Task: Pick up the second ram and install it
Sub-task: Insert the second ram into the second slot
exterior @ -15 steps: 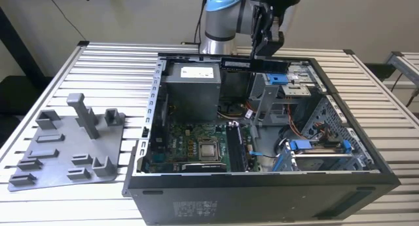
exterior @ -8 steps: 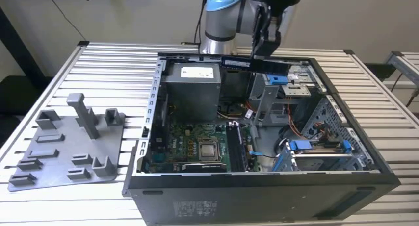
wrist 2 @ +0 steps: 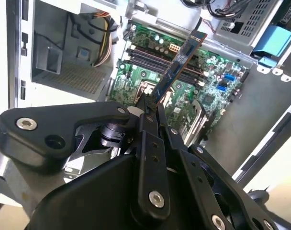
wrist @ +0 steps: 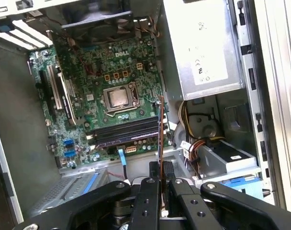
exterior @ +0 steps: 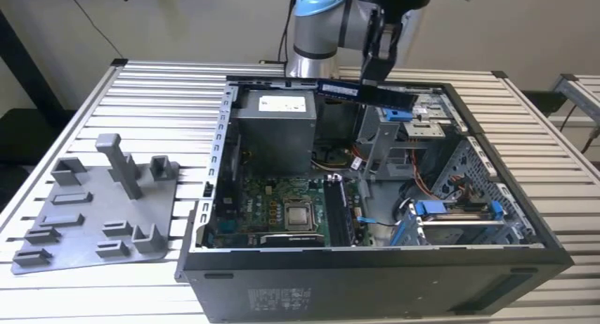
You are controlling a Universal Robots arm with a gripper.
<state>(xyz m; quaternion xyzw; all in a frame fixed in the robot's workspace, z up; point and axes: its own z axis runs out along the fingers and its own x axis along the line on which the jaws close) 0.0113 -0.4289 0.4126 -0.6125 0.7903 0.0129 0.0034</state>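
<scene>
Slatted table carries an open computer case; high above it the gripper clamps the second ram, so pickup is done, while seating it in the motherboard slots below remains.

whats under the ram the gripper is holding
The motherboard, with its memory slots, lies below the second ram held by the gripper. The stick hides a strip of board.

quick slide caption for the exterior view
Pincer holds the memory stick above the open computer case on a slatted table.
</scene>
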